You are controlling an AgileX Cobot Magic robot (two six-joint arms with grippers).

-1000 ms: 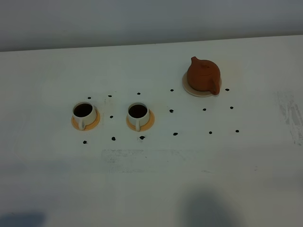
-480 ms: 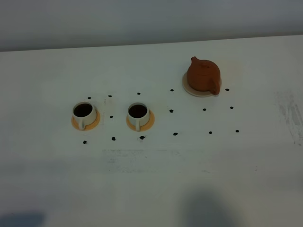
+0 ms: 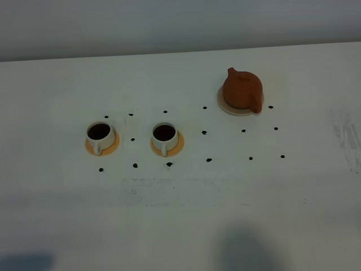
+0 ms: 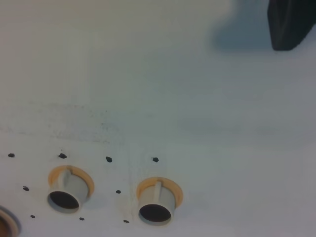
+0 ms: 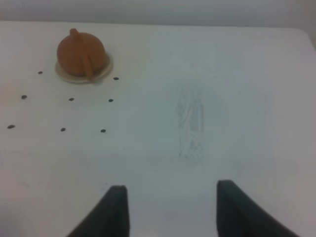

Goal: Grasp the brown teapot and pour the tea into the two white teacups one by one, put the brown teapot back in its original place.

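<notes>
The brown teapot stands upright on its pale tan coaster at the back right of the table, lid on, spout pointing away. Two white teacups sit on orange saucers at the left and middle, each dark inside. Neither gripper shows in the high view. The right wrist view has the right gripper open and empty, well short of the teapot. In the left wrist view only one dark finger shows, far from the cups.
Small black dot markers are scattered over the white table around the cups and teapot. A faint scuffed patch lies at the right side. A grey wall runs behind the table's far edge.
</notes>
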